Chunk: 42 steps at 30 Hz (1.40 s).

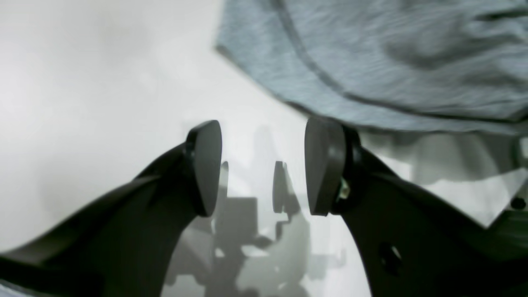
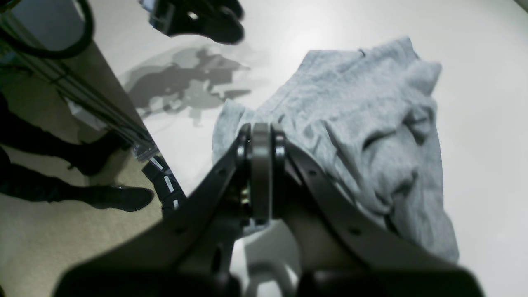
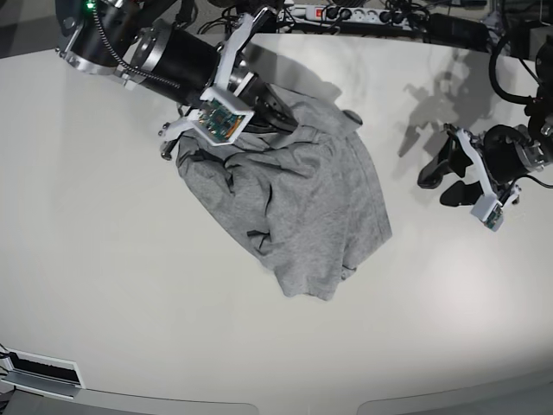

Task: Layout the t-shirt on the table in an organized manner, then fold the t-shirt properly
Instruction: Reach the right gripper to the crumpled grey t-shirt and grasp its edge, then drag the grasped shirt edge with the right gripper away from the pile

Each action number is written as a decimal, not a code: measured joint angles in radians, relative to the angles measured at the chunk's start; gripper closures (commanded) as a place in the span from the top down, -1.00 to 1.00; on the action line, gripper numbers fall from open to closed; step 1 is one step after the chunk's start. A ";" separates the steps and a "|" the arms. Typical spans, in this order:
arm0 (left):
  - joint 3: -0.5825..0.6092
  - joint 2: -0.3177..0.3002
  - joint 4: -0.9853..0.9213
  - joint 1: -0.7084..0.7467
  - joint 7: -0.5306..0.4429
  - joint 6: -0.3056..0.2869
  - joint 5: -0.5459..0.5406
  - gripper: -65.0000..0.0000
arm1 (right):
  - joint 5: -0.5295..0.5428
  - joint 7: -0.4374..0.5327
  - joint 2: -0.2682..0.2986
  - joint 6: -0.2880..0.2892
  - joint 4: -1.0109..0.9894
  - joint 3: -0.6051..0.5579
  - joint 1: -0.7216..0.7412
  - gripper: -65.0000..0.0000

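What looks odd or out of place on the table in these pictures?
The t-shirt is not flat: it lies as a crumpled, wrinkled heap on the table, folds bunched under the shut right pincer. The left pincer stands open beside it.

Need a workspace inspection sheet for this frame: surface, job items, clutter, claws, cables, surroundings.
Surface: table glossy off-white, bare apart from the shirt.
Job's things: t-shirt crumpled in a heap, not laid out.
Clutter: nothing seen.
Claws: right claw shut at the shirt's edge, whether it pinches cloth unclear; left claw open, empty, off the shirt.
Cables: power strip and leads behind the far edge.
Surroundings: someone's shoe on the floor beside the table.
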 measured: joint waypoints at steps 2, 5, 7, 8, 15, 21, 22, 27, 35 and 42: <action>0.000 -0.001 0.000 0.000 0.000 -0.015 -0.024 0.03 | -0.031 0.055 -0.002 0.000 -0.068 -0.046 0.027 -1.00; 0.000 -0.001 0.000 0.000 0.000 -0.034 -0.039 0.03 | -0.068 0.038 -0.002 0.001 -0.166 -0.106 0.082 -0.49; 0.000 -0.001 0.000 0.000 0.001 -0.037 -0.039 0.03 | -0.084 0.039 -0.002 0.016 -0.200 -0.134 0.100 0.04; 0.000 0.000 0.000 0.000 0.000 -0.038 -0.039 0.03 | -0.087 0.037 0.000 0.025 -0.208 -0.143 0.111 0.20; 0.000 0.000 0.000 0.003 0.010 -0.040 -0.038 0.03 | -0.110 0.044 -0.002 0.037 -0.208 -0.148 0.160 0.24; 0.000 -0.001 0.000 0.003 0.026 -0.041 -0.039 0.03 | -0.224 0.125 -0.002 -0.005 -0.307 -0.151 0.209 0.24; 0.000 -0.001 0.000 0.003 0.027 -0.041 -0.038 0.03 | -0.232 0.129 -0.005 -0.005 -0.346 -0.153 0.232 0.24; 0.000 -0.001 0.000 0.003 0.026 -0.041 -0.039 0.03 | -0.280 0.114 -0.035 -0.004 -0.559 -0.152 0.330 0.19; 0.000 0.000 0.000 0.003 0.026 -0.041 -0.039 0.03 | -0.303 0.098 -0.062 0.014 -0.617 -0.153 0.385 -1.00; 0.000 -0.001 0.000 0.003 0.026 -0.040 -0.038 0.03 | -0.294 0.097 -0.064 0.014 -0.551 -0.153 0.420 -1.00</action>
